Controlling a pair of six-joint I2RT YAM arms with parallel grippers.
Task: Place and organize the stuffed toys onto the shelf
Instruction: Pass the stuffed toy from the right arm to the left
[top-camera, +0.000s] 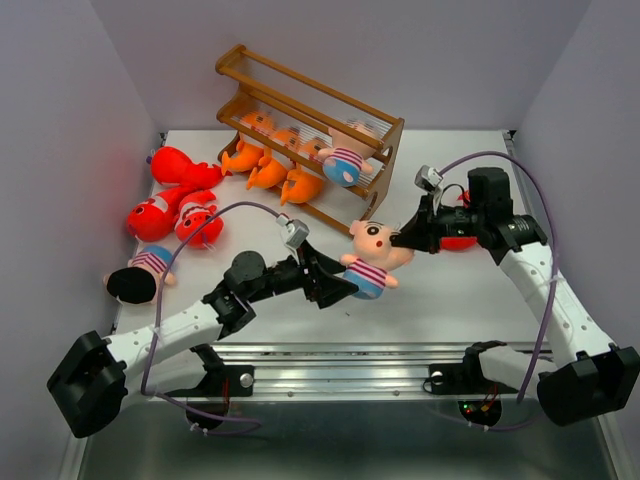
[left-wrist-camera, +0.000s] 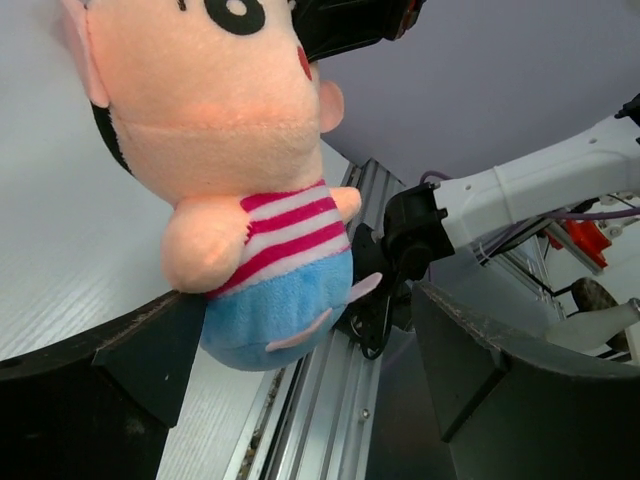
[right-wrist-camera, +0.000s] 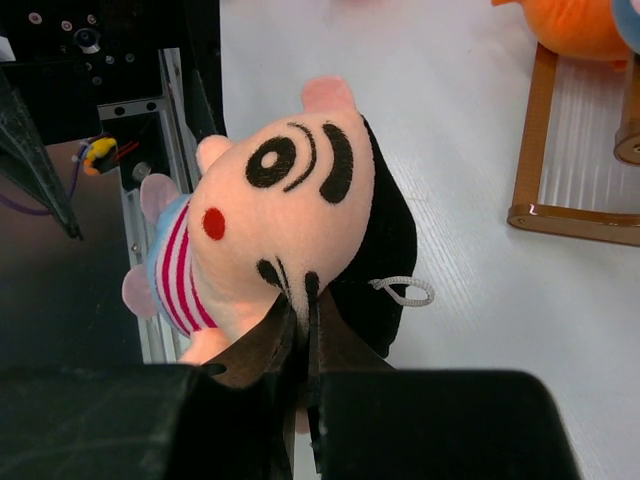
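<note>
A doll (top-camera: 375, 255) with a peach face, black hair, a red-white striped shirt and blue shorts hangs above the table's middle. My right gripper (top-camera: 403, 240) is shut on a pinch of the face of the doll (right-wrist-camera: 290, 210), the right gripper (right-wrist-camera: 305, 300) nipping plush by the eyebrows. My left gripper (top-camera: 340, 285) stands open, its fingers either side of the lower body of the doll (left-wrist-camera: 240, 150); in that view the left gripper (left-wrist-camera: 310, 370) has one pad against the blue shorts. The wooden shelf (top-camera: 300, 100) at the back holds three orange fish (top-camera: 270, 165) and another doll (top-camera: 345, 160).
Red sharks (top-camera: 175, 205) lie at the left of the table, with a third doll (top-camera: 140, 275) in front of them. A red toy (top-camera: 460, 240) shows behind my right arm. The foot of the shelf (right-wrist-camera: 560, 215) stands close behind the held doll.
</note>
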